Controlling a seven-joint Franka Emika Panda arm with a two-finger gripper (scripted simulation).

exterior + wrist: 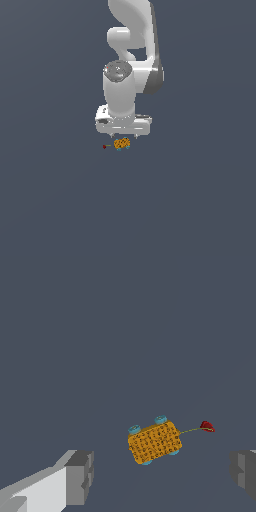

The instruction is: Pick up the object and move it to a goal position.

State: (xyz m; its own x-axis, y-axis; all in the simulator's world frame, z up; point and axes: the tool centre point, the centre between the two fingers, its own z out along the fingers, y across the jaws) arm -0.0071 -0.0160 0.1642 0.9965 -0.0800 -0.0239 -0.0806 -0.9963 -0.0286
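Directly beneath the spread, empty claw (pixel 122 136) lies the object (pixel 122 144), between the fingers (pixel 80 476), its long axis tilted to their line.

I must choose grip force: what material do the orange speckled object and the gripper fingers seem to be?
Orange speckled object: looks like matte moulded plastic, given its flat dotted surface and cyan studs; a render, so uncertain. Gripper fingers: matte grey blocks on white bodies, perhaps rubber pads; no gloss shows.

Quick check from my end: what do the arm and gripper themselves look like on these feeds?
The arm is glossy white with rounded links, dark grey side bands and a grey joint cap. The gripper has a boxy white body; its fingers are white with blocky grey tips. No cables or markings show.
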